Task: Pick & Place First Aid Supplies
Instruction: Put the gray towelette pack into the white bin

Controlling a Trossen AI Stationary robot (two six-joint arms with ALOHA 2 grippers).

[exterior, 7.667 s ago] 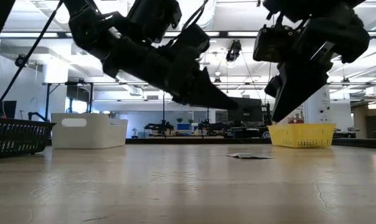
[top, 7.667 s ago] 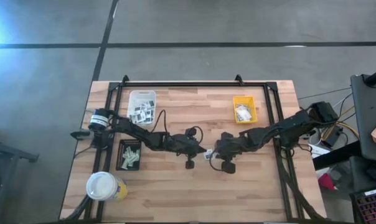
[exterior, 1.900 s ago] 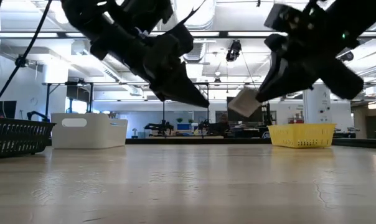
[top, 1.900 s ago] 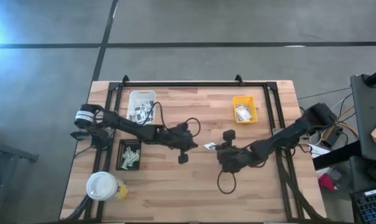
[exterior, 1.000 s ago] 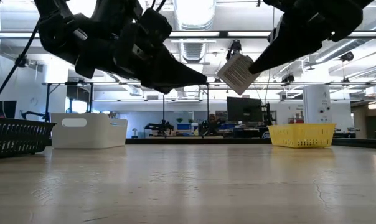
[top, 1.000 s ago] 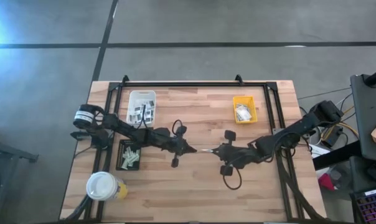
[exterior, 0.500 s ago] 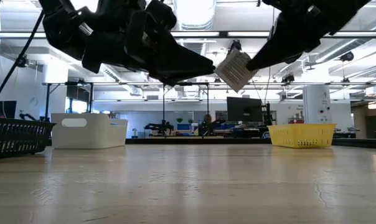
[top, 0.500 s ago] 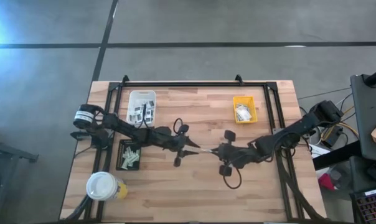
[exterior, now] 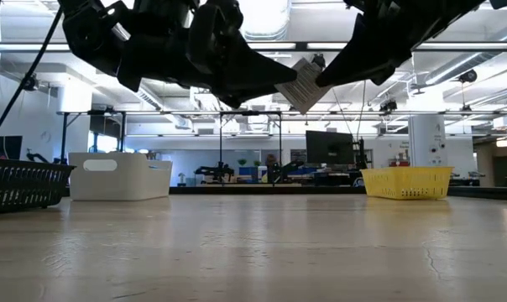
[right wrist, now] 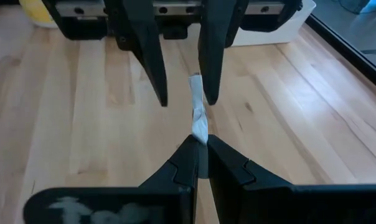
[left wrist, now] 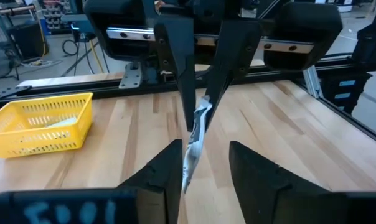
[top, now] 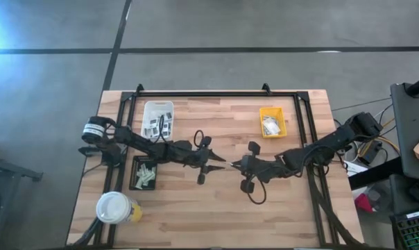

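Note:
A small flat white packet (top: 229,165) with a striped print hangs high above the table's middle, also seen in the low view (exterior: 305,84). My right gripper (top: 236,165) comes in from the table's right and is shut on it. My left gripper (top: 220,164) faces it from the table's left and is open. Its two fingers (right wrist: 152,68) stand on either side of the packet's free end (right wrist: 195,84). More first aid supplies lie in the white tray (top: 158,118), the yellow tray (top: 272,121) and the black tray (top: 143,173). My right gripper pinches the packet's near end (right wrist: 200,132) between its two fingertips, reaching in from the table's right and slanting slightly down. The packet stands on edge and sticks out past the fingertips toward the left gripper, clear of the table. My left gripper: I cannot tell whether a finger touches the packet.
A white-lidded yellow cup (top: 116,207) stands at the near left corner. A black rail frame (top: 216,94) runs along the table's far edge and down both sides. Bare wooden tabletop (top: 216,208) lies below and in front of both grippers.
My left gripper has opened. The two grippers have closed in on each other, the right one bringing the packet slightly toward the table's left, so its free end now lies between the left gripper's fingers. The packet has been lifted clear of the table.

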